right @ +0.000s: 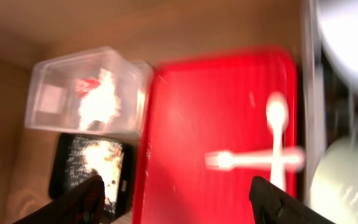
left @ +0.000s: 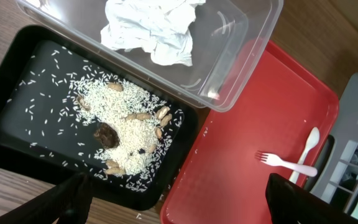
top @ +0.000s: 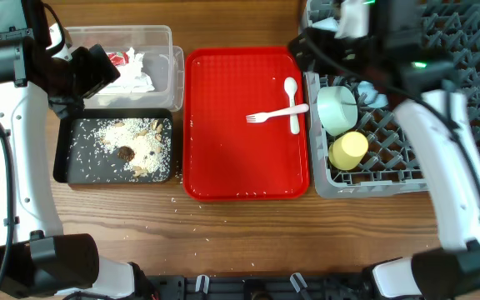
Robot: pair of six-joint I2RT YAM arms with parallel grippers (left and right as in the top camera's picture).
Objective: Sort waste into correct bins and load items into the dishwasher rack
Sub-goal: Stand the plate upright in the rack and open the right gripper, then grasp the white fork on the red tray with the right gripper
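No lettering, label or number can be read anywhere. A red-and-white crumpled scrap (top: 117,57) in the clear plastic bin (top: 163,35), upper left, may carry print, too small to tell.

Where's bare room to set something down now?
The red tray's left half and lower part are bare, from the black bin side to the fork and spoon. The table in front is free, bar stray rice. Crowded: rack corner, with the pale cup and yellow cup.

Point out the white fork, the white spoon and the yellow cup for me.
white fork (top: 273,113): overhead view, middle of its handle.
white spoon (top: 290,87): overhead view, on its bowl.
yellow cup (top: 348,150): overhead view, centre of its yellow body.
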